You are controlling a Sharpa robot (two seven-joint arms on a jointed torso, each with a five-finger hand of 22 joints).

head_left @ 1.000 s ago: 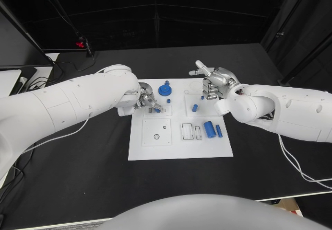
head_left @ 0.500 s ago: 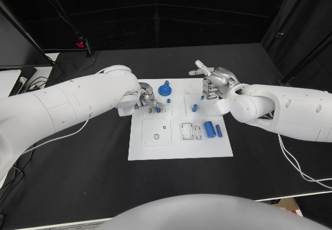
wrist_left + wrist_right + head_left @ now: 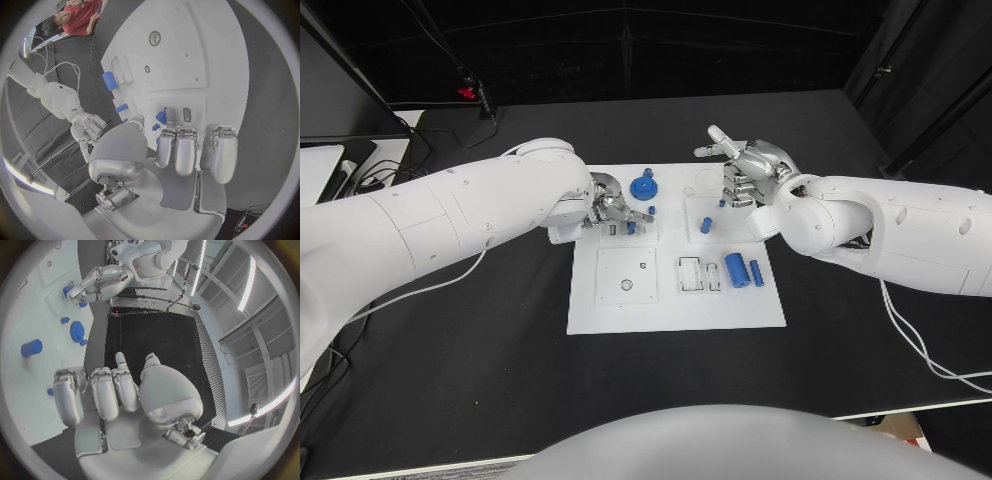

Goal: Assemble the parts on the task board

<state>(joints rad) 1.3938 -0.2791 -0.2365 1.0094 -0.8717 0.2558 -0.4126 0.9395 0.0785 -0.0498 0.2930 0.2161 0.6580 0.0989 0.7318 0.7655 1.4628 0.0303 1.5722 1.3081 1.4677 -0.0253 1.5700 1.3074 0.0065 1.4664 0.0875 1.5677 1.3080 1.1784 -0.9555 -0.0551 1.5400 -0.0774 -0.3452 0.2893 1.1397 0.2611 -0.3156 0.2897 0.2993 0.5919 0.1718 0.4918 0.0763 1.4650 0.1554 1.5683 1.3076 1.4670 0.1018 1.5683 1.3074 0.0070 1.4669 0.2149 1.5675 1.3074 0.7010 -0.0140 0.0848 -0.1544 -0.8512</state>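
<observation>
The white task board [image 3: 675, 300] lies mid-table. My left hand [image 3: 607, 210] hovers over its far left corner and holds nothing; the left wrist view shows small blue parts on the board, just below the fingertips. A blue gear [image 3: 643, 186] and a small blue peg [image 3: 652, 210] stand close by. My right hand [image 3: 754, 172] hangs over the board's far right corner, fingers bent, thumb out, holding nothing. A short blue pin [image 3: 707, 224] stands below it. A blue cylinder [image 3: 737, 269] and a blue bar [image 3: 756, 273] lie on the right side.
Two white inset plates with slots [image 3: 626, 272] and a clear frame [image 3: 692, 273] sit on the board's middle. Black table [image 3: 473, 350] surrounds it. Cables [image 3: 387, 170] lie at the far left. The right wrist view shows the gear [image 3: 77, 331] and cylinder [image 3: 31, 347].
The left hand's fingers have shifted slightly over the board's far left corner. The right hand has stayed where it was.
</observation>
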